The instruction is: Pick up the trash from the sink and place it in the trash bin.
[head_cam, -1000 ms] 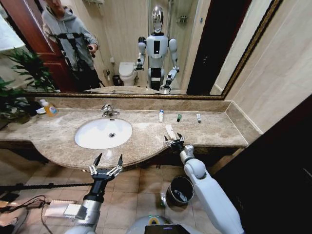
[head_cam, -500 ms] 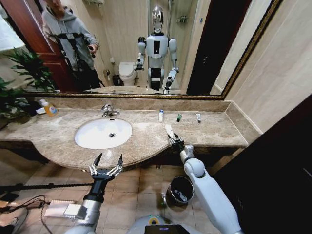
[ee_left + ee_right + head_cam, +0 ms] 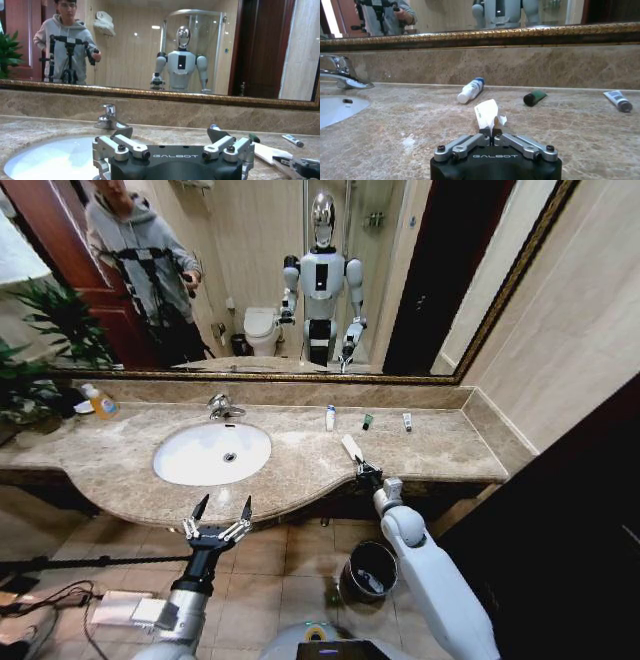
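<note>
My right gripper is shut on the end of a flat white tube of trash, which sticks up from the jaws just over the marble countertop. Further back on the counter lie a small white bottle, a dark green piece and a small tube. The white oval sink lies to the left. The black trash bin stands on the floor under the right arm. My left gripper hangs open in front of the sink, holding nothing.
A chrome faucet stands behind the basin and an orange soap bottle sits at the far left of the counter. A green plant fills the left corner. A large mirror and a wall to the right bound the counter.
My right gripper, open around the flat white tube a second ago, has shut on it. The left arm has stayed still.
</note>
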